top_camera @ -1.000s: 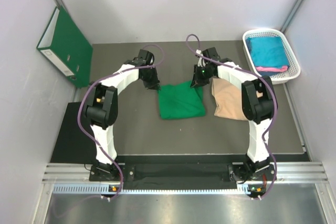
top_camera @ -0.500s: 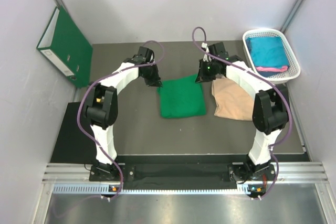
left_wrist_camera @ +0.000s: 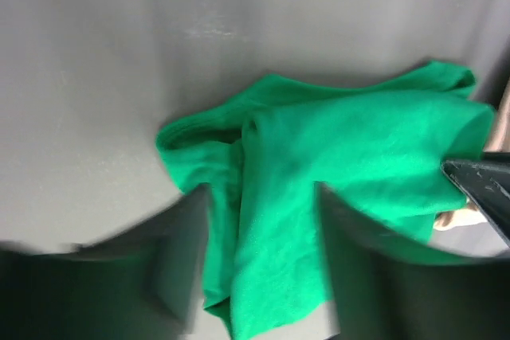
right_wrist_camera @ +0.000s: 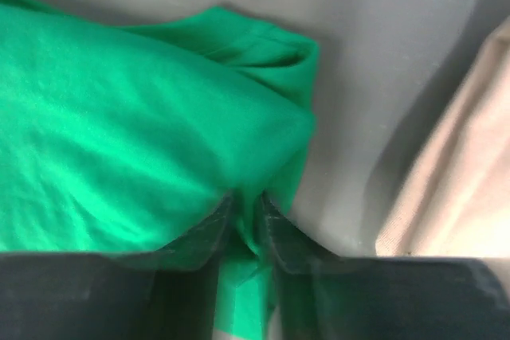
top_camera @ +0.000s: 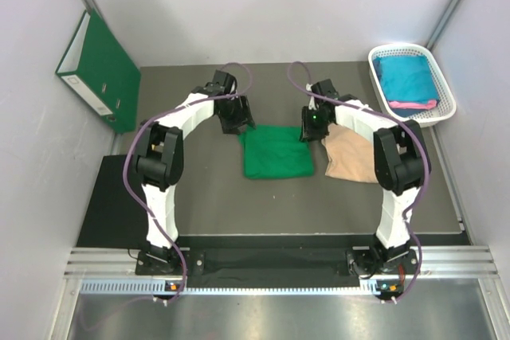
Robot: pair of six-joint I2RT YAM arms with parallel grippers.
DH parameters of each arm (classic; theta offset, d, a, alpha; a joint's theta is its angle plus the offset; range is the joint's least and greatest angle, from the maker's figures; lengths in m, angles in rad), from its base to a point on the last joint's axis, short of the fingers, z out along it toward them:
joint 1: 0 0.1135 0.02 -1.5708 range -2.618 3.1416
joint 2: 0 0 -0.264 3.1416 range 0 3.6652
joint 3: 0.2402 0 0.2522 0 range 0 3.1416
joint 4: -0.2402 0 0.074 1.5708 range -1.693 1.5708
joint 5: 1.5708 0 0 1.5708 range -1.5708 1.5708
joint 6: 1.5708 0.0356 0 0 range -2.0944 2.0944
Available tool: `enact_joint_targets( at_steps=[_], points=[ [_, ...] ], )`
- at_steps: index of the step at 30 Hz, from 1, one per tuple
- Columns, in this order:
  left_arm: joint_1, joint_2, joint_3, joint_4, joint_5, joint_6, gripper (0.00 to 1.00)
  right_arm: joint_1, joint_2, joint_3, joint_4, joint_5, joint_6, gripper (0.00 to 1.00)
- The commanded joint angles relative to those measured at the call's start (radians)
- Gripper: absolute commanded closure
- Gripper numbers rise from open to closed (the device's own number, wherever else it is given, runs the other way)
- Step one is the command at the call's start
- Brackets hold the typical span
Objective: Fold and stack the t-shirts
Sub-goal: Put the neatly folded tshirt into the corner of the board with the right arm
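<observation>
Right claw [right_wrist_camera: 247, 203] seems pinched on the green t-shirt [top_camera: 276, 151], left claw [left_wrist_camera: 259, 201] spread; lifting now, you'd drag the fold open.

T-shirts on the table: two, a green t-shirt [top_camera: 276, 153] in the middle and a tan t-shirt [top_camera: 351, 157] just right of it
T-shirts in the basket: three, a teal t-shirt [top_camera: 405, 77], a pink t-shirt [top_camera: 414, 104] and a navy t-shirt
Baskets: one, a white basket [top_camera: 401, 46], far right
Binders: one, a green binder [top_camera: 100, 69], far left
Grippers: two, the left gripper [left_wrist_camera: 261, 189] and the right gripper [right_wrist_camera: 247, 197]
</observation>
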Motion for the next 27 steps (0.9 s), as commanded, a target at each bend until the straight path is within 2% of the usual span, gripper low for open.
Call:
enact_joint_targets(
  at_steps=[1, 2, 3, 6, 21, 27],
  points=[
    [0.004, -0.013, 0.049, -0.052, -0.056, 0.0, 0.18, -0.007, -0.084, 0.039, 0.048, 0.081, 0.007, 0.53],
    [0.004, -0.034, 0.041, -0.054, -0.076, 0.007, 0.14, -0.007, -0.101, 0.023, 0.046, 0.11, 0.011, 0.45],
    [0.004, -0.048, 0.035, -0.054, -0.085, 0.01, 0.12, -0.007, -0.117, 0.016, 0.043, 0.118, 0.009, 0.31],
    [0.005, -0.09, 0.004, -0.054, -0.099, 0.018, 0.07, -0.007, -0.149, -0.007, 0.025, 0.127, -0.002, 0.23],
    [0.005, -0.107, -0.037, -0.069, -0.096, -0.003, 0.05, -0.006, -0.169, -0.218, 0.091, -0.083, -0.022, 0.22],
    [0.005, -0.11, -0.065, -0.066, -0.093, -0.006, 0.04, -0.001, -0.08, -0.259, 0.152, -0.135, -0.024, 0.23]
  ],
)
